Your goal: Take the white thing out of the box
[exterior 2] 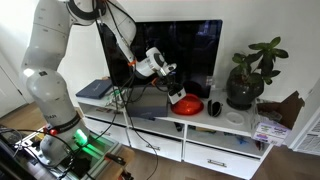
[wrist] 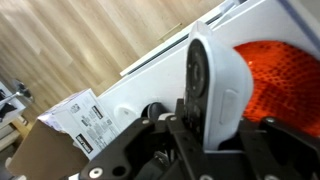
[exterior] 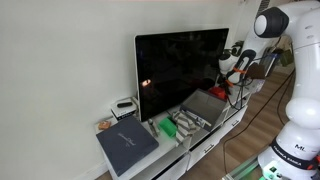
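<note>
My gripper is shut on the white thing, a smooth white rounded device with a dark side face, and holds it upright in the air. In the first exterior view the gripper hangs above the right part of the TV stand, beside the TV, and in the second above the middle of the stand, in front of the TV, with the white thing in it. The grey box lies open on the stand below the TV, its flat lid panel tilted up. In an exterior view the box lies below and left of the gripper.
A red object lies on the white stand under the gripper. A dark-grey book-like slab, the TV, a potted plant and a black oval object share the stand. A labelled cardboard box stands on the right end of the stand.
</note>
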{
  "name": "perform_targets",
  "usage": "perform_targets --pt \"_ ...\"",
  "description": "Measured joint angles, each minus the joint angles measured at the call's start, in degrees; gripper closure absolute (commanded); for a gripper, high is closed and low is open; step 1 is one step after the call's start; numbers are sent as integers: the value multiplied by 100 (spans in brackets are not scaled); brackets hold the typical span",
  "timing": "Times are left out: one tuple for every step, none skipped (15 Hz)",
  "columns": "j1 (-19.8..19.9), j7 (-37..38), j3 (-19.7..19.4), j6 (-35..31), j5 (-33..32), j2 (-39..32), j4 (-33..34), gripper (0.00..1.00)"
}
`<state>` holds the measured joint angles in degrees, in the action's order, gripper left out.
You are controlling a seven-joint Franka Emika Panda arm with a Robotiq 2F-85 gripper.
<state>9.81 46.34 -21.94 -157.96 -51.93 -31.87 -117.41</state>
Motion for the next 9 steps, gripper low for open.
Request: perform_targets --pt "76 -11 -102 -1 7 -128 169 94" --pt "155 -51 -197 -3 15 -264 355 94" --pt "243 -126 -272 -5 37 -403 543 94" --pt "339 -221 -326 -13 73 -549 737 94" --pt "447 -358 -353 -31 139 -704 933 94" --pt "568 -547 -349 -98 234 -871 1121 94" --pt "684 -761 -328 -201 357 -1051 1294 94" --pt "788 -991 -295 -312 499 -1253 1469 94" --pt "866 -1207 -265 -414 664 -1468 1636 94"
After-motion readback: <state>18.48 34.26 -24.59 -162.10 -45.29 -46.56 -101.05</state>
